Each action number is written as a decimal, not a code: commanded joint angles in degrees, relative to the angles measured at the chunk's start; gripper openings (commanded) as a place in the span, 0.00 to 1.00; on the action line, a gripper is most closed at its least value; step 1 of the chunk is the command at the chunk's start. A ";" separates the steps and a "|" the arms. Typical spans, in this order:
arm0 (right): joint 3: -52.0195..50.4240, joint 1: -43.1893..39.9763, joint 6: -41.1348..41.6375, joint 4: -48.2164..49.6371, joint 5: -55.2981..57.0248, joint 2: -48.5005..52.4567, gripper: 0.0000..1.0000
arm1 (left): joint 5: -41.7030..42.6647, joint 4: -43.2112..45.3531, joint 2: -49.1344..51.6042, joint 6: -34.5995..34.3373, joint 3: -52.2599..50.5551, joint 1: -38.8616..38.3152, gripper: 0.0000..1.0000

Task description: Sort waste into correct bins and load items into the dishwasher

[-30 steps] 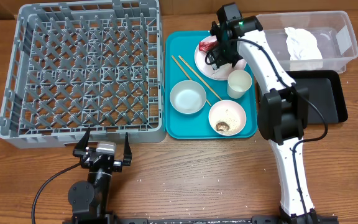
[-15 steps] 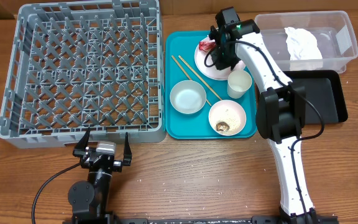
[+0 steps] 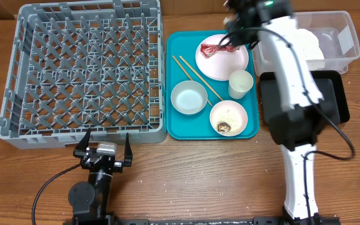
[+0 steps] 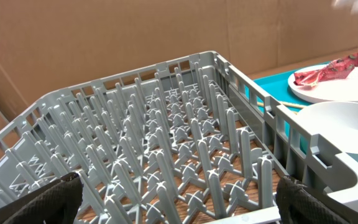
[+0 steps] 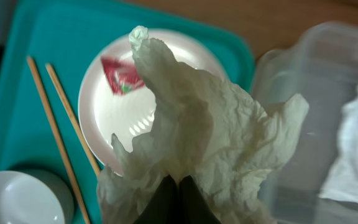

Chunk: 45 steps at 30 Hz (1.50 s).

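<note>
Right gripper [image 5: 178,186], closed tight, is pinching a fold of the light, limp napkin [image 5: 210,143] above the plate [image 5: 114,115], tub [image 5: 303,68] at 3 o'clock; left gripper [image 3: 105,139] is resting open, empty.

- Crumpled white paper napkin [image 5: 210,143]: pinched at one end in the closed right gripper [image 5: 180,190], held over the plate rim and the tub edge.
- Second white crumpled napkin [image 3: 308,45]: apparently inside the clear rectangular plastic tub [image 3: 349,34], though the view is blurred.
- Shallow black rectangular tray [image 3: 333,103]: just beside the tub.
- Pale pink round plate [image 3: 227,62]: flat on the teal tray [image 3: 177,125], with a small red wrapper [image 3: 215,50] on it.
- Two thin wooden chopsticks [image 3: 191,72]: side by side, lying diagonally.
- Small white cup [image 3: 240,84]: upright.
- Whitish-grey bowl [image 3: 189,98]: upright.
- Pink bowl [image 3: 229,117]: upright, holding loose white rice grains [image 3: 231,113] and a brown food lump [image 3: 223,127].
- Large square grey plastic dish rack [image 3: 86,72]: beside the teal tray.
</note>
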 commanded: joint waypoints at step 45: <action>-15.69 1.95 27.80 23.54 -1.29 10.67 0.74 | -0.35 -0.13 -0.48 0.87 -0.24 -0.35 1.00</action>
